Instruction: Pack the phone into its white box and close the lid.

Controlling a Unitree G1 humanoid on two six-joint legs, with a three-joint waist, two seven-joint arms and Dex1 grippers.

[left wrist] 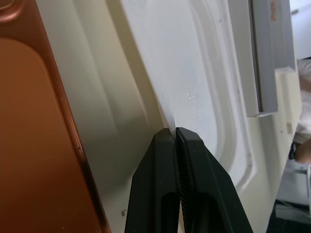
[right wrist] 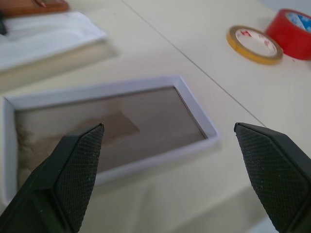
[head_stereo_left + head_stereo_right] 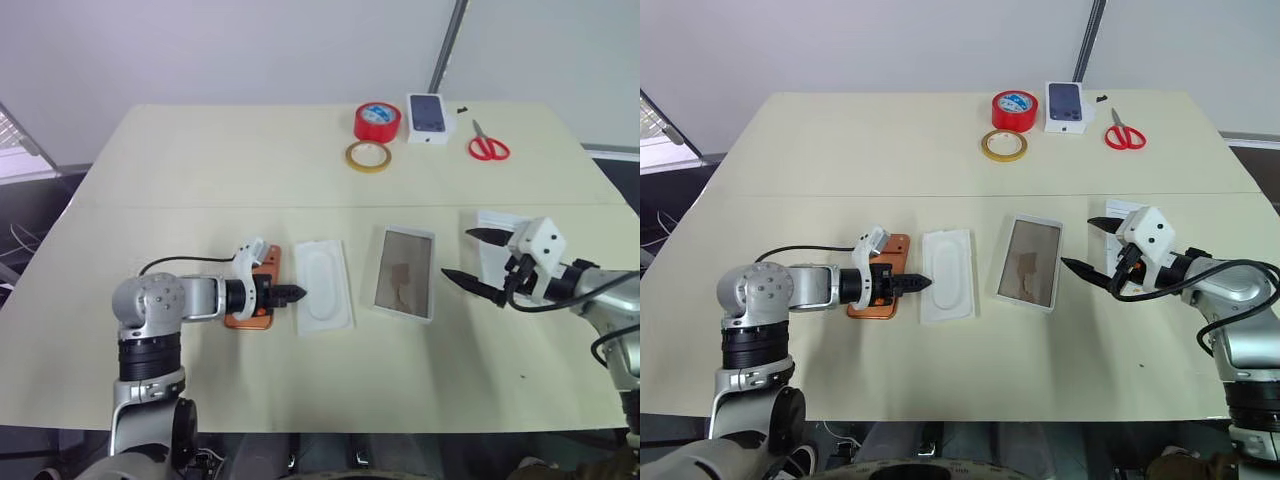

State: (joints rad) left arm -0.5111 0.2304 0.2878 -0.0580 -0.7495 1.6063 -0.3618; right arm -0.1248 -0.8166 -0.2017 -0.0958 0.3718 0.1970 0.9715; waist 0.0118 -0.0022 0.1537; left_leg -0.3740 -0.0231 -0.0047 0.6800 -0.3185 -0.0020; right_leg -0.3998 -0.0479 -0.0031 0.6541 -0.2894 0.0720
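The left gripper (image 3: 296, 294) has its fingers pinched shut on the thin near edge of a white moulded tray (image 3: 325, 283) that lies on the worktop (image 3: 200, 160) between the phone (image 3: 262, 290) and the white box (image 3: 405, 272). The phone lies flat, just beside the tray and partly hidden under the left wrist. The right gripper (image 3: 478, 260) hovers beside the box with its fingers spread wide and empty. This looks like an early step: the tray probably has to go into the box first, calling for a lift without bending it. Whether the tray belongs there is unclear.
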